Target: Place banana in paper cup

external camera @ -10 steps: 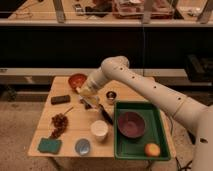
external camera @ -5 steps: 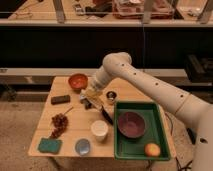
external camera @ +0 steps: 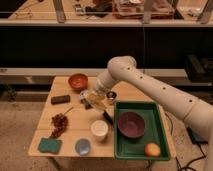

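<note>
My gripper (external camera: 93, 101) hangs over the middle of the wooden table (external camera: 75, 112), just left of the small metal cup (external camera: 111, 96). It is shut on the banana (external camera: 98, 103), a pale yellow piece that shows at the fingertips a little above the tabletop. The white paper cup (external camera: 99, 129) stands upright near the table's front, below the gripper and apart from it. Its mouth is open and nothing shows inside.
A green tray (external camera: 156, 125) on the right holds a maroon bowl (external camera: 131, 124) and a round orange fruit (external camera: 152, 149). An orange bowl (external camera: 78, 80) is at the back. A black block (external camera: 60, 99), dark grapes (external camera: 59, 122), a green sponge (external camera: 49, 145) and a blue-grey dish (external camera: 83, 146) lie at the left and front.
The gripper has shifted a little to the right with the banana. Nothing else has moved.
</note>
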You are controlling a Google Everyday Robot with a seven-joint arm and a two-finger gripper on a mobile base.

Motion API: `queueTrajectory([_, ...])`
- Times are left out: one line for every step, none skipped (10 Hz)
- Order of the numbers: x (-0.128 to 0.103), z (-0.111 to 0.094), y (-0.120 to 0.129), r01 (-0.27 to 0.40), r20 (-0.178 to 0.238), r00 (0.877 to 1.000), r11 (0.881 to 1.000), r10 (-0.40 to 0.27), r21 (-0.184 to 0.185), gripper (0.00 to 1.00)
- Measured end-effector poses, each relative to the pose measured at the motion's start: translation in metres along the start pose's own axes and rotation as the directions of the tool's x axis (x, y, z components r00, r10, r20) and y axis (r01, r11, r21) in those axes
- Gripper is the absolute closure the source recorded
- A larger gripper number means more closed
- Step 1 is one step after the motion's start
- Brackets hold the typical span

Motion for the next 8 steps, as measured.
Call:
queueTrajectory([-0.011, -0.009, -0.024, -0.012, -0.006, 1.0, 0.999, 0.012, 0.03, 1.0])
queueTrajectory([-0.017, -0.013, -0.041, -0.013, -0.002, 1.0, 0.999, 0.013, 0.05, 1.0])
queueTrajectory([-0.022, -0.016, -0.056, -0.017, 0.012, 1.0, 0.997, 0.016, 0.069, 1.0])
queueTrajectory([-0.035, -0.019, -0.078, -0.033, 0.037, 0.999, 0.993, 0.029, 0.114, 1.0])
queueTrajectory([-0.048, -0.02, -0.089, -0.059, 0.046, 0.998, 0.987, 0.053, 0.147, 1.0])
queueTrajectory([-0.059, -0.022, -0.096, -0.078, 0.051, 0.996, 0.983, 0.07, 0.169, 1.0])
queueTrajectory([-0.064, -0.018, -0.1, -0.081, 0.052, 0.996, 0.979, 0.073, 0.185, 1.0])
queueTrajectory([-0.068, -0.01, -0.101, -0.08, 0.045, 0.996, 0.977, 0.073, 0.197, 1.0])
